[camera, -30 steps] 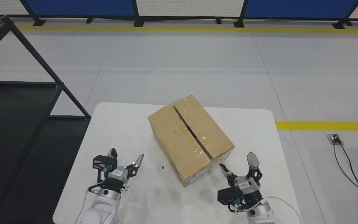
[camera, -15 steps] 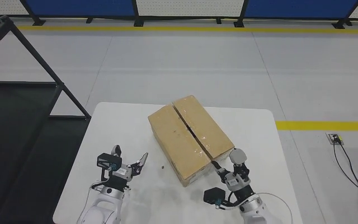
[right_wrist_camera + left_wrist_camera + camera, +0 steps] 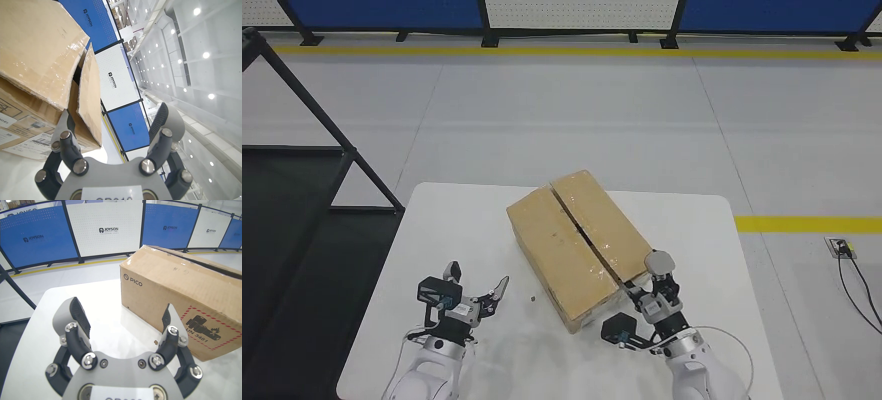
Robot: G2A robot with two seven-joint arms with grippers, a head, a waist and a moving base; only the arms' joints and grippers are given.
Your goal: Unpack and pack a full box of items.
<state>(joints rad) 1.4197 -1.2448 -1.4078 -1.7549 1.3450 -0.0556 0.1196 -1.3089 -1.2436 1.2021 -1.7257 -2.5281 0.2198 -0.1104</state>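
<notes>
A brown cardboard box (image 3: pixel 582 245) stands slanted in the middle of the white table (image 3: pixel 462 220), its two top flaps meeting along a dark seam. In the left wrist view the box (image 3: pixel 179 298) has a red-bordered warning label on its side. My left gripper (image 3: pixel 478 282) (image 3: pixel 122 306) is open and holds nothing, a short way from that side. My right gripper (image 3: pixel 650 278) (image 3: pixel 115 111) is open and rolled onto its side at the box's near right corner. A lifted flap corner (image 3: pixel 88 113) lies between its fingers, close against one finger (image 3: pixel 69 121).
A small brown crumb (image 3: pixel 532 297) (image 3: pixel 156 341) lies on the table between my left gripper and the box. A black metal frame (image 3: pixel 302 110) stands off the table's left side. Blue and white fence panels (image 3: pixel 105 232) line the far floor.
My right gripper has rolled over and moved in from the table's front right to the box's near corner, taking the flap corner between its fingers. My left gripper crept slightly toward the box.
</notes>
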